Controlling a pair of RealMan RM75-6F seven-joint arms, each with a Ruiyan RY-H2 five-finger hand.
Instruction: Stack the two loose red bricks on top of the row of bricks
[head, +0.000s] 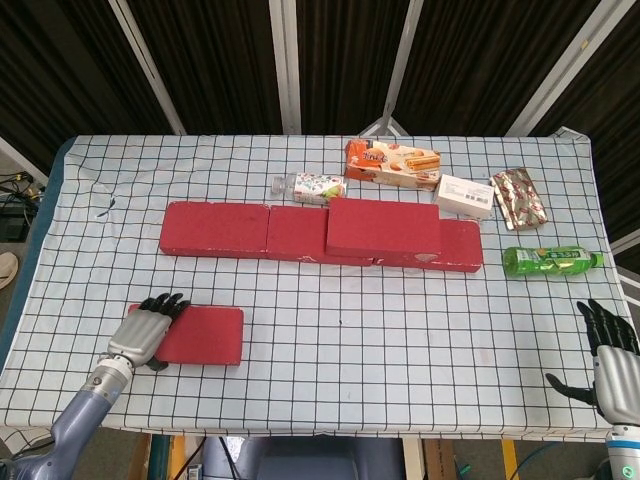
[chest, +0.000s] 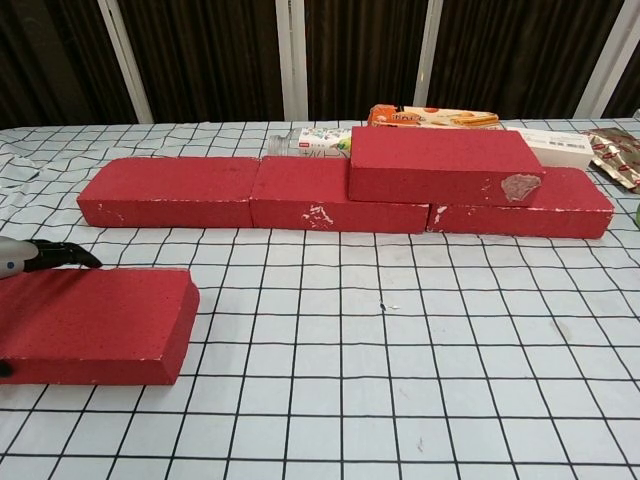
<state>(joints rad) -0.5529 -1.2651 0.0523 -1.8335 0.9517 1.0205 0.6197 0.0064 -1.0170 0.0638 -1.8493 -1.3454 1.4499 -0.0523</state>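
The worktop (head: 330, 365), under a checked cloth, carries everything. Across its middle runs the row of bricks (head: 215, 229), laid end to end so their flat tops make a ledge to build on. One red brick (head: 383, 227) already lies on top of that row, towards its right end and bridging a joint between two lower bricks — a placement that looks chosen to keep it steady. The left stretch of the row is bare, so that seems the natural spot for the next one.

The second loose brick (head: 204, 335) lies flat on the cloth near the front left edge, well apart from the row. The left hand (head: 146, 333) sits at its left end, fingers laid over the top at that end and a dark fingertip (chest: 62, 254) showing along the far edge in the chest view. Whether it actually clamps the brick I cannot tell — the underside of the hand is hidden and the brick rests on the cloth.

The right hand (head: 606, 352) waits at the front right corner, fingers spread and holding nothing, well clear of the work.

Behind and beside the row, out of the way, lie a green bottle (head: 550, 262), a snack box (head: 392, 163), a white box (head: 465, 196), a foil packet (head: 520, 198) and a small bottle (head: 311, 186).
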